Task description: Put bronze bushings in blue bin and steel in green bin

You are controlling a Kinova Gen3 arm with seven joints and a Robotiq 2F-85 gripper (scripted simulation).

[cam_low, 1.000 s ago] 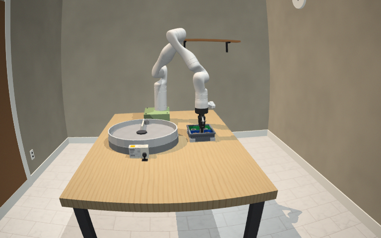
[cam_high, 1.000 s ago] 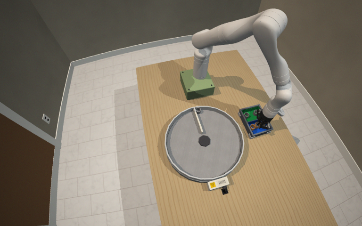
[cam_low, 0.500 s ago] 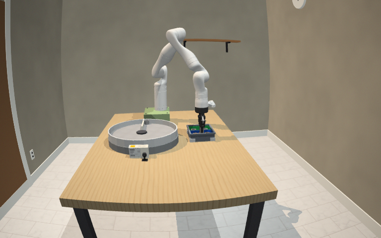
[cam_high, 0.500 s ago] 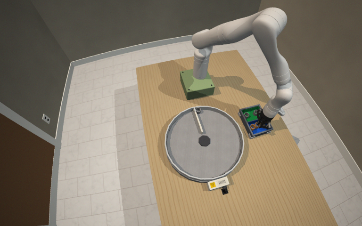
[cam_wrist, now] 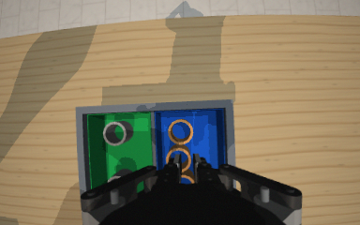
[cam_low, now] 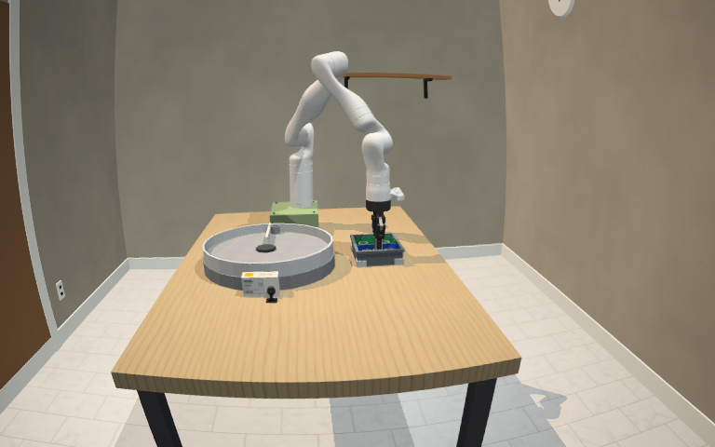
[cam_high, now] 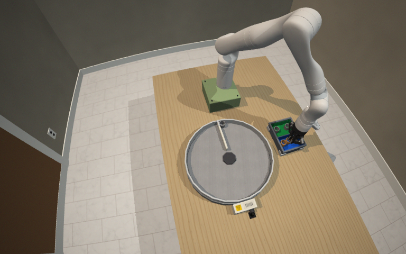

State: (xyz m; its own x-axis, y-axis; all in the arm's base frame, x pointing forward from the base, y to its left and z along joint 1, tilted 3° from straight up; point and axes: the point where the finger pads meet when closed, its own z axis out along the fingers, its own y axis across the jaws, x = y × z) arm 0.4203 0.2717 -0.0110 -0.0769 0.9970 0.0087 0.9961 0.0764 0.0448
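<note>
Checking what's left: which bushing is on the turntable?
The grey steel one, at the turntable's rim by the pale bar's outer end; the others lie in the bins.
</note>
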